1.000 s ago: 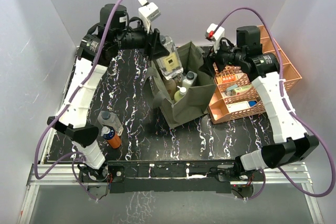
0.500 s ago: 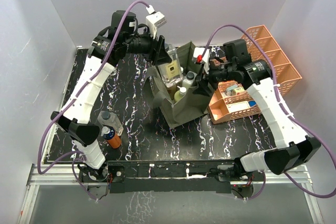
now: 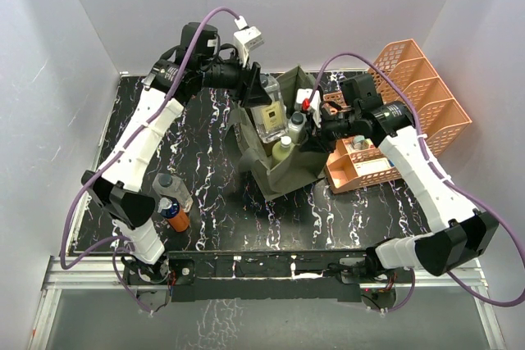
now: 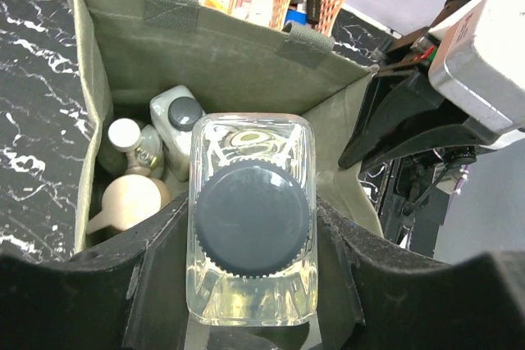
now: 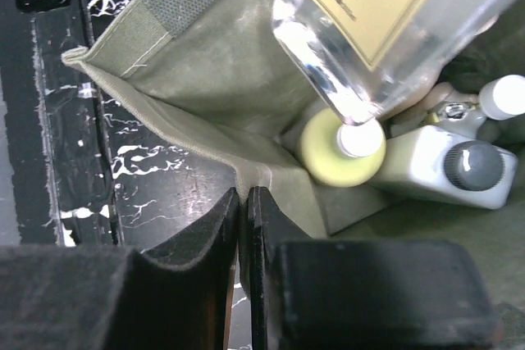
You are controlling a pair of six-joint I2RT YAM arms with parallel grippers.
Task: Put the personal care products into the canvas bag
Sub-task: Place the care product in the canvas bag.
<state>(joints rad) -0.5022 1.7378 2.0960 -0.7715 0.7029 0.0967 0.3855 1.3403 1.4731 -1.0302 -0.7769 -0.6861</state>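
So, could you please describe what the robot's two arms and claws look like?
The left arm and right arm have white link covers with black joints and motor housings. A purple cable loops along each, and each wrist carries a small white camera box. The left claw and right claw have black, blocky fingers.

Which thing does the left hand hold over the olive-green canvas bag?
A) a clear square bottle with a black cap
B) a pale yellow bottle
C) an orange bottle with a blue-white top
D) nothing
A: the left hand grips the clear square bottle with a black cap above the open olive-green canvas bag.
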